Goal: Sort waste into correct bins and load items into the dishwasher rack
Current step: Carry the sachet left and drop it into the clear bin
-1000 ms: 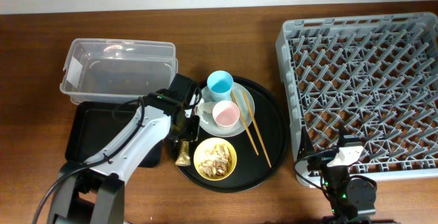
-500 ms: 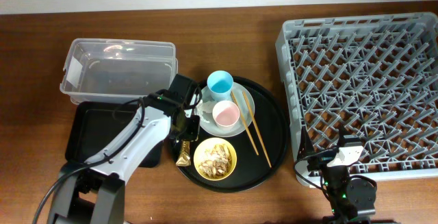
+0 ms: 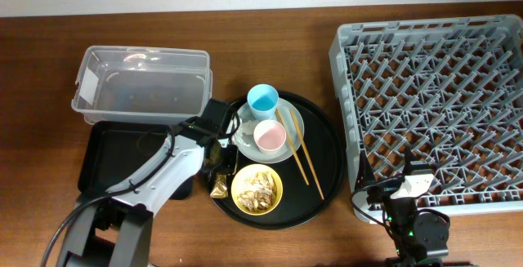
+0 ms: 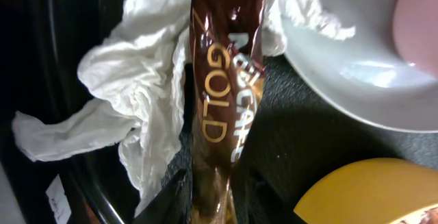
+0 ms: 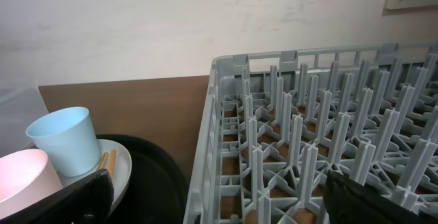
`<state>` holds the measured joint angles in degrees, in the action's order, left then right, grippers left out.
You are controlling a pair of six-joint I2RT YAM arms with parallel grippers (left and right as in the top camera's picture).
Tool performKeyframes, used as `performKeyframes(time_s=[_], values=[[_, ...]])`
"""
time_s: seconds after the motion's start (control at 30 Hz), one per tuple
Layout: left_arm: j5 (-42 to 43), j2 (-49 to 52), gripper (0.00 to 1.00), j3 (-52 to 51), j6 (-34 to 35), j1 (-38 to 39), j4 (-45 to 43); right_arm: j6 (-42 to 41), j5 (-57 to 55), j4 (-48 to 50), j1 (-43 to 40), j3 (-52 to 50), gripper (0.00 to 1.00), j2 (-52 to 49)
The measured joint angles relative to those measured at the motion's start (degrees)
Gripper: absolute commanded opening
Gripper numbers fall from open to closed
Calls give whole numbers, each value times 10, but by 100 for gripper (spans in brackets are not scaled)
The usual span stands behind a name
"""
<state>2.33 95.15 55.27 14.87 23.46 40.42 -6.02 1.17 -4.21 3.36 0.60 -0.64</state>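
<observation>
The brown-gold crinkled wrapper (image 4: 222, 107), lettered in gold, lies between the left hand's open fingers across the crumpled white paper napkin (image 4: 130, 107), at the left edge of the round black tray (image 3: 327, 169). The right hand (image 5: 219, 207) is spread wide beside the grey dishwasher rack (image 5: 308, 148) on the brown wooden desk (image 3: 270, 46), a pale wall (image 5: 137, 25) behind.

Round black tray (image 3: 327, 149) is crowded: plate (image 3: 296, 124), blue cup (image 3: 263, 99), pink cup (image 3: 270, 136), chopsticks (image 3: 301, 154) and yellow bowl (image 3: 279, 187) fill its left and centre; only its right portion lies bare. Napkin (image 4: 130, 80) and wrapper (image 4: 222, 101) clutter the left rim beneath the left arm (image 3: 167, 169); clear tub (image 3: 139, 87) stands open above; bare table (image 3: 270, 46) separates tray from rack (image 3: 433, 95).
</observation>
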Motion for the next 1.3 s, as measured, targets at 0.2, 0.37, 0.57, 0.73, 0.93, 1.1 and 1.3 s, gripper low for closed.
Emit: performKeyframes(time_s=[0.2, 0.37, 0.57, 0.73, 0.93, 1.1, 1.3], values=[[0, 0, 1, -12, 5, 0, -7, 0, 0, 0, 0, 0, 98, 0], [1, 0, 0, -12, 6, 0, -7, 0, 0, 0, 0, 0, 98, 0], [7, -11, 0, 46, 6, 0, 81, 0, 0, 0, 0, 0, 98, 0], [7, -79, 1, 143, 6, 0, 103, 0, 0, 0, 0, 0, 98, 0], [-48, -136, 0, 191, 25, -36, 52, 0, 0, 0, 0, 0, 98, 0], [-98, -122, 0, 191, 80, -94, -7, 0, 0, 0, 0, 0, 98, 0], [-114, -90, 0, 191, 116, -143, 11, 0, 0, 0, 0, 0, 98, 0]])
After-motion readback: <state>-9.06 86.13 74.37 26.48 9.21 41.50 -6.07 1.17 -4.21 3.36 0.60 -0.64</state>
